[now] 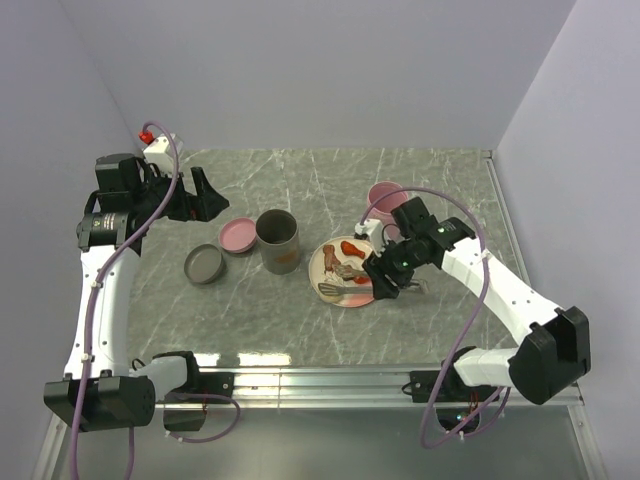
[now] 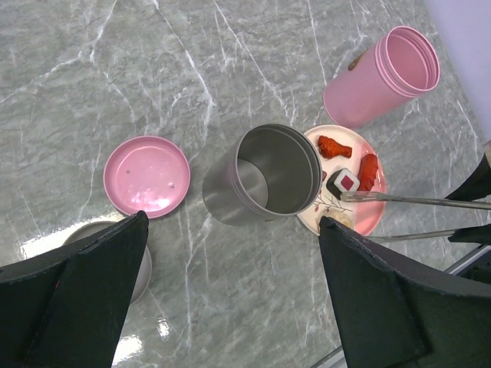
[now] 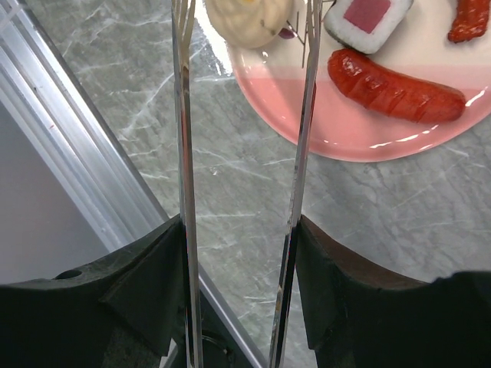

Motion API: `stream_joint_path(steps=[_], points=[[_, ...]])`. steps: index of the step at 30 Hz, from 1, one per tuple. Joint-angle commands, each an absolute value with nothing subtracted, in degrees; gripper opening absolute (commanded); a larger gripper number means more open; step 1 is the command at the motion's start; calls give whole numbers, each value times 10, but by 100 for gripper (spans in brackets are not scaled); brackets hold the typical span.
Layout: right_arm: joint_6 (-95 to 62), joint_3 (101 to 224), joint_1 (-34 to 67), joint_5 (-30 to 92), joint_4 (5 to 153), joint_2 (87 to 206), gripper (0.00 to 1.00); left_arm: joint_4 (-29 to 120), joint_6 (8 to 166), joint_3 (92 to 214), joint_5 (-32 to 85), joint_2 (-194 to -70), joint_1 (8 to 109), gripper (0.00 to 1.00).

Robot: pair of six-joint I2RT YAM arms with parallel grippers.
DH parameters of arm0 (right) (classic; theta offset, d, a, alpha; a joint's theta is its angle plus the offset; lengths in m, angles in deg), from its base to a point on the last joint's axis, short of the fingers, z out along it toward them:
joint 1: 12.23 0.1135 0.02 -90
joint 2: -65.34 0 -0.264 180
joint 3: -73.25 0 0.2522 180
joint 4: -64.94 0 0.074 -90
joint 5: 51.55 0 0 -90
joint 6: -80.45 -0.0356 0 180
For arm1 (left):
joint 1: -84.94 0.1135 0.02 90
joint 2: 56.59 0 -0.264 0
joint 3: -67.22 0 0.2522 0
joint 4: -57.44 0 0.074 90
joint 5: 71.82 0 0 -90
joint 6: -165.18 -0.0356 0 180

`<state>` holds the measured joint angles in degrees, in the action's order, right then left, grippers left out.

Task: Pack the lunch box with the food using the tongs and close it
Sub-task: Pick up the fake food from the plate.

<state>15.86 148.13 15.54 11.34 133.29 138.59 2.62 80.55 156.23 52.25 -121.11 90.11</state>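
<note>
My right gripper (image 3: pixel 242 239) holds the silver tongs (image 3: pixel 301 153), one slim arm pressed against each finger. In the right wrist view the tong tips straddle the beige bun (image 3: pixel 245 19) on the cream-and-pink plate (image 3: pixel 345 134). Beside the bun lie a white square with a red centre (image 3: pixel 367 17) and a red sausage (image 3: pixel 395 93). From above, the right gripper (image 1: pixel 388 282) sits at the plate's (image 1: pixel 330 255) right rim. The grey lunch box cylinder (image 1: pixel 278 240) stands upright and open left of the plate. My left gripper (image 1: pixel 197 195) hangs open and empty at the far left.
A pink lid (image 2: pixel 146 175) lies flat left of the grey cylinder (image 2: pixel 265 172), with a grey shallow bowl (image 1: pixel 204 264) nearer the front. A pink container (image 2: pixel 380 75) rests beyond the plate. An aluminium rail (image 3: pixel 77 169) runs along the table's near edge.
</note>
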Motion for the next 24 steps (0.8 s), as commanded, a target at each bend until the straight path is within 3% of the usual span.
stream_joint_path(steps=[1,16,24], points=[[166,1471,159,95,1328,1392,62,41,803,1570,530,-1209,902,99],[170,1458,161,101,1314,1417,63,45,806,1570,533,-1218,902,99],[166,1458,162,109,1313,1415,54,45,806,1571,533,-1219,902,99]])
